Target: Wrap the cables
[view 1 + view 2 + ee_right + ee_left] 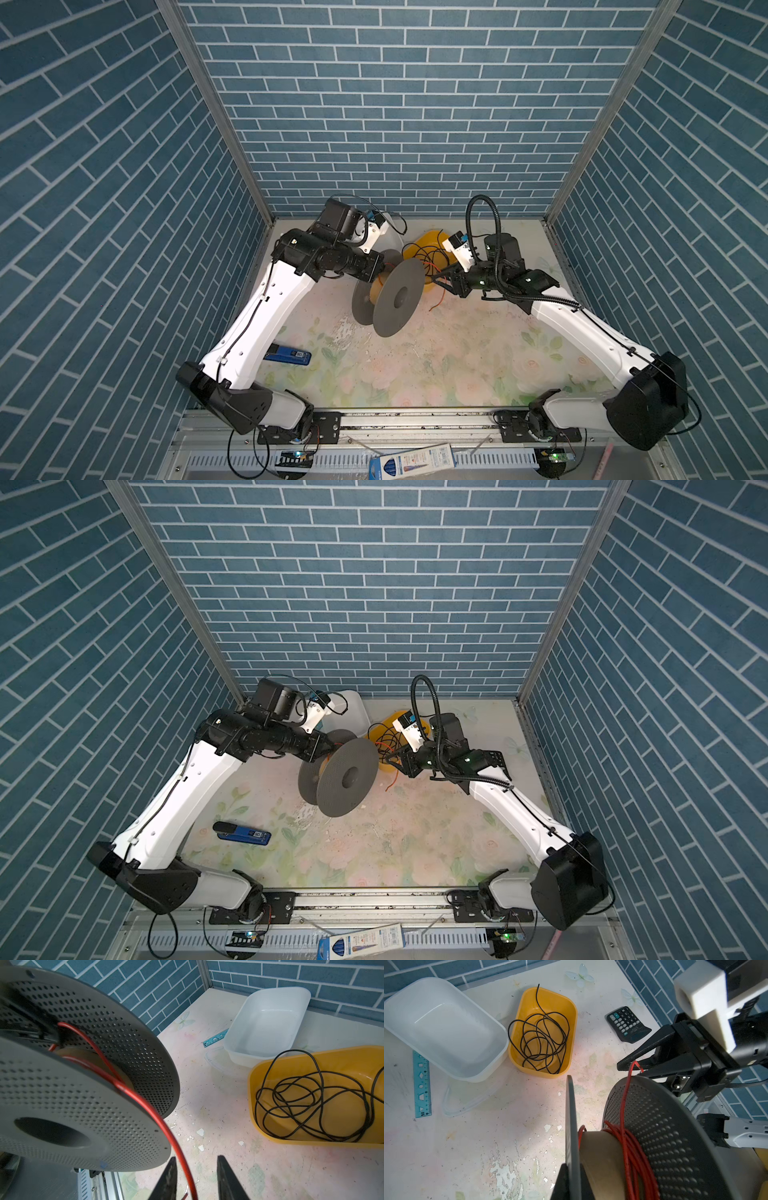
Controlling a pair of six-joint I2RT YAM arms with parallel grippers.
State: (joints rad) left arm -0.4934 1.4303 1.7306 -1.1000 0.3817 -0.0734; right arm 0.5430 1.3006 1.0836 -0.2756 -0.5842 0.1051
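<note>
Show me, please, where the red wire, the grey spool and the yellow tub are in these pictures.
red wire (633, 1159): left wrist view, on the turns wound around the hub.
grey spool (398, 298): in a top view, centre of the near flange.
yellow tub (554, 1001): left wrist view, bare inner wall.

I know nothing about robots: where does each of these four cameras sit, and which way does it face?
Both top views: twin eyes high above the front, looking down at the table; left arm and right arm show whole.
Left wrist: on the left arm, looking past the left end effector, shut on the spool, toward the right end effector.
Right wrist: on the right arm, looking through the open right end effector at the red wire.
Shared: both wrist views show spool, yellow tub, white tub.
</note>
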